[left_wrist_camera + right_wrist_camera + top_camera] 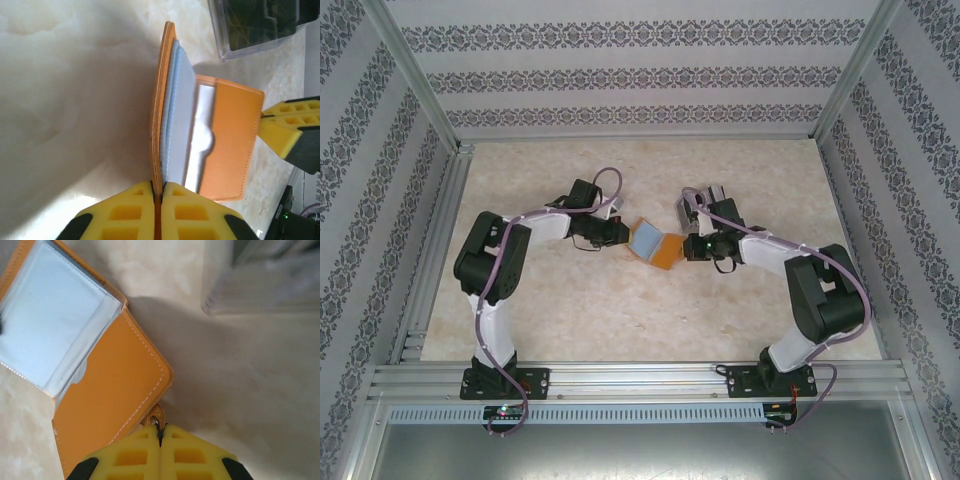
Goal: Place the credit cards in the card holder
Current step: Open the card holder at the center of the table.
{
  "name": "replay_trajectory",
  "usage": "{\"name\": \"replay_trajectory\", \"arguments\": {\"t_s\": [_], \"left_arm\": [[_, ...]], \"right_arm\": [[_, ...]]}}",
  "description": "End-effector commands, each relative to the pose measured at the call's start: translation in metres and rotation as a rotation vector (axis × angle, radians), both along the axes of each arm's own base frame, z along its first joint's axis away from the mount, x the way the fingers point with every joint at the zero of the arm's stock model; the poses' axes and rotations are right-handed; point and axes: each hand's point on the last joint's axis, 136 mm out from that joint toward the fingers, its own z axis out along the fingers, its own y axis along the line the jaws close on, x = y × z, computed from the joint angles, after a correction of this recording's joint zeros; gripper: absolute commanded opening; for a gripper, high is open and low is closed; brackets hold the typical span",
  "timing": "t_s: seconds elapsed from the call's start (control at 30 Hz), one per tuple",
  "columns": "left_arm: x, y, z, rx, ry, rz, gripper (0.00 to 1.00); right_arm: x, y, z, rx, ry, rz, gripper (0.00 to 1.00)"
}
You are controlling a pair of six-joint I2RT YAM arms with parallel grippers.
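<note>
Left gripper (158, 195): pinching the wallet (232, 135) cover edge; hold it upright
Right gripper (160, 434): pinching the snap tab (156, 415); pull gently, pockets (50, 325) wide

Nothing here can be read: no lettering, brand or number on the card holder (115, 390), only stitching, and the wallpaper (620, 75) carries just an ornamental pattern.

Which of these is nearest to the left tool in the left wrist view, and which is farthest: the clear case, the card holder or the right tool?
1. card holder: clamped between the fingers of the left tool.
2. right tool: across the holder, at its opposite flap.
3. clear case: beyond both, at the picture's top right.
</note>
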Motion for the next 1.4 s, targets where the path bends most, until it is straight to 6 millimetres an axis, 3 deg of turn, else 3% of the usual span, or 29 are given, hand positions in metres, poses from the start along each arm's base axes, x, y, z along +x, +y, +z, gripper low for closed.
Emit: {"name": "replay_trajectory", "arguments": {"t_s": [0.0,0.13,0.37,0.77,0.87,1.1,1.23,1.37], "left_arm": [[0.006,0.002,0.032,-0.039,-0.082,0.066,0.14],[-0.002,0.011,0.037,-0.020,-0.090,0.106,0.27],[-0.009,0.011,0.027,-0.033,-0.052,0.115,0.36],[-0.006,0.009,0.047,-0.061,-0.077,0.117,0.29],[-0.007,0.008,0.048,-0.065,-0.076,0.113,0.20],[-0.006,0.008,0.055,-0.074,-0.081,0.113,0.19],[-0.007,0.005,0.062,-0.094,-0.084,0.102,0.00],[-0.008,0.011,0.063,-0.049,-0.082,0.116,0.00]], "right_arm": [[0.016,0.030,0.015,0.046,-0.034,0.048,0.00],[0.021,0.049,0.014,0.033,-0.033,0.080,0.00],[0.024,0.048,0.009,0.014,-0.015,0.077,0.00],[0.023,0.047,0.002,0.014,0.006,0.080,0.00],[0.024,0.047,0.003,0.016,0.004,0.082,0.00],[0.024,0.046,0.002,0.016,0.005,0.079,0.00],[0.024,0.044,-0.001,0.017,0.013,0.075,0.00],[0.023,0.045,0.000,0.027,0.024,0.076,0.00]]}}
